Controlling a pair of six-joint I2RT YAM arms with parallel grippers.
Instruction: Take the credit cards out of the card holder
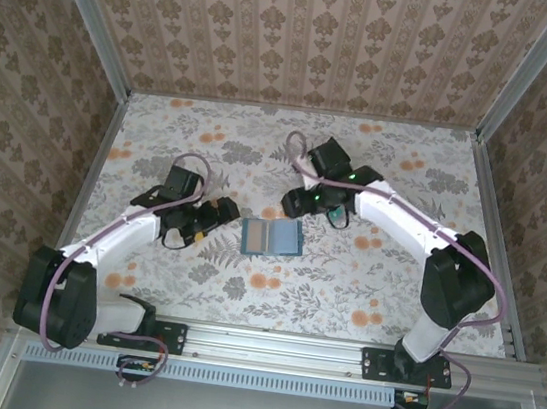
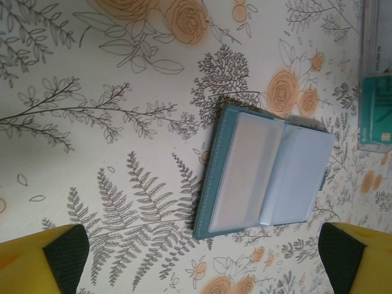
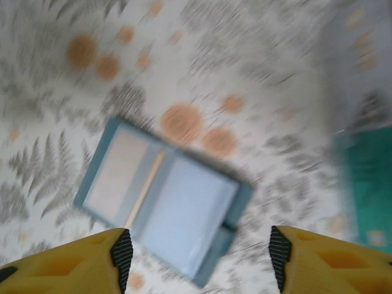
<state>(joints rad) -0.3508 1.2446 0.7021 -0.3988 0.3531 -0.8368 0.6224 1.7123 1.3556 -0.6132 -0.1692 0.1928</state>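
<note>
Overhead view, left to right

1. Left hand (image 1: 217, 212): at 9 o'clock of the card holder, just beside it and not touching. In its wrist view the left hand (image 2: 203, 254) has its yellow fingers (image 2: 61, 260) spread to the two lower corners. The jaws stand wide apart with nothing gripped.

2. Card holder (image 1: 271, 236): lies opened flat near the middle of the floral desk (image 1: 344, 284). It has a teal outer cover and pale blue-grey inner leaves facing up. The left wrist view shows the card holder (image 2: 263, 171) with clear pocket sleeves on both leaves. In the right wrist view the card holder (image 3: 165, 196) is blurred. A thin tan strip runs along its fold, too smeared to identify.

3. Right hand (image 1: 305, 207): at 1 o'clock of the holder, raised above the desk. In its own view the right hand (image 3: 199, 257) has its fingers (image 3: 119, 257) parted and nothing between them. The holder lies flat on the desk beyond the fingertips.

4. Teal card (image 2: 375, 110): on the desk at 2 o'clock of the holder, apart from it. It has an orange patch near one corner. A clear plastic case (image 2: 376, 37) with small lettering lies around and beside it. The teal card (image 3: 367, 184) also sits at the right edge of the right wrist view
</note>
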